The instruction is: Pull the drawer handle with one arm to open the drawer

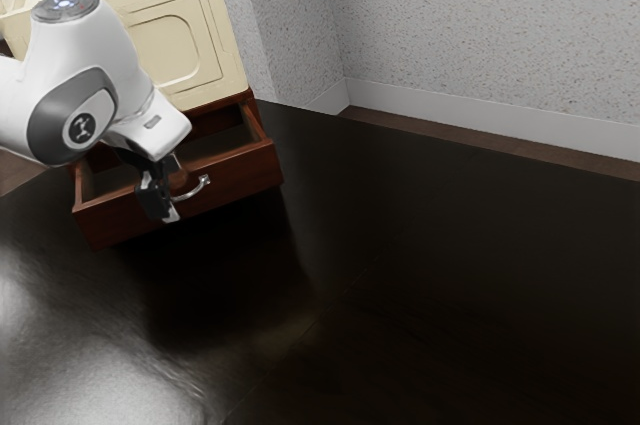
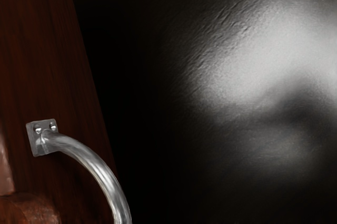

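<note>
Exterior view: my white robot arm (image 1: 95, 75) comes in from the exterior view's left and leans down over an open drawer, with the black gripper (image 1: 162, 199) at the drawer's front.
Drawer: reddish-brown wood (image 1: 241, 171), pulled out from under a cream cabinet body (image 1: 180, 50); its hollow inside is visible behind the front panel.
Handle: a curved, silvery metal bar (image 1: 192, 192) on the outer face of the drawer front; my gripper is right at it and hides part of it.
Jaws: I cannot tell whether they are spread, pressed together or pinching the handle.
Wrist view: I look along the reddish-brown drawer front, past its edge, to the dark surface beyond.
Handle mount: a small square metal plate (image 2: 36, 147) with two screws, fixed to the wood; the bar curves away from it, smooth and shiny.
Dark surface: black and glossy (image 1: 450, 295), spread out in front of the drawer, with a pale sheen toward the exterior view's lower left.
Background: speckled grey walls (image 1: 480, 25) meeting at a corner, with a white baseboard (image 1: 500, 129) along their foot.
</note>
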Tool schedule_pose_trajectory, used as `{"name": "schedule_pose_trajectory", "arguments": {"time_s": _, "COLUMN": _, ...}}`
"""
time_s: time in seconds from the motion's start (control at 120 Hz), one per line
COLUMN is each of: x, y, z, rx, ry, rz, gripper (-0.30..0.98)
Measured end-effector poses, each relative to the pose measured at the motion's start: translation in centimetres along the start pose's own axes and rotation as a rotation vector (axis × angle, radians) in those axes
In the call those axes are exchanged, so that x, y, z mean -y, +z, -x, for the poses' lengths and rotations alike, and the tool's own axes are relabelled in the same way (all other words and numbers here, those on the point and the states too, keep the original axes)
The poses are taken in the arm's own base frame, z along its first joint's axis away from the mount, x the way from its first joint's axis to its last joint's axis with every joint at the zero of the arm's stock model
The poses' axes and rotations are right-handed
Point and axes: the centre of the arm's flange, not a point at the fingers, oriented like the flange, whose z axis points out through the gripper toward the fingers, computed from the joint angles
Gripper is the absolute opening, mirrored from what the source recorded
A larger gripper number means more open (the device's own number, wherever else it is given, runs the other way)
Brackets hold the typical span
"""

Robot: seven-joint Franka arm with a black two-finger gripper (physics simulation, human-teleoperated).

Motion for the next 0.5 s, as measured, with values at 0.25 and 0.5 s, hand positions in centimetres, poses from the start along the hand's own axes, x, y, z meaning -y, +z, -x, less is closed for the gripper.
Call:
{"name": "schedule_pose_trajectory", "arguments": {"time_s": 0.25, "x": 2.4, "y": -6.4, "z": 0.4, "rx": -0.098, "ry": -0.081, "rz": -0.012, "gripper": 0.69}}
{"name": "schedule_pose_trajectory", "arguments": {"time_s": 0.5, "x": 2.4, "y": -9.5, "z": 0.6, "rx": -0.059, "ry": -0.135, "rz": 0.093, "gripper": 0.69}}
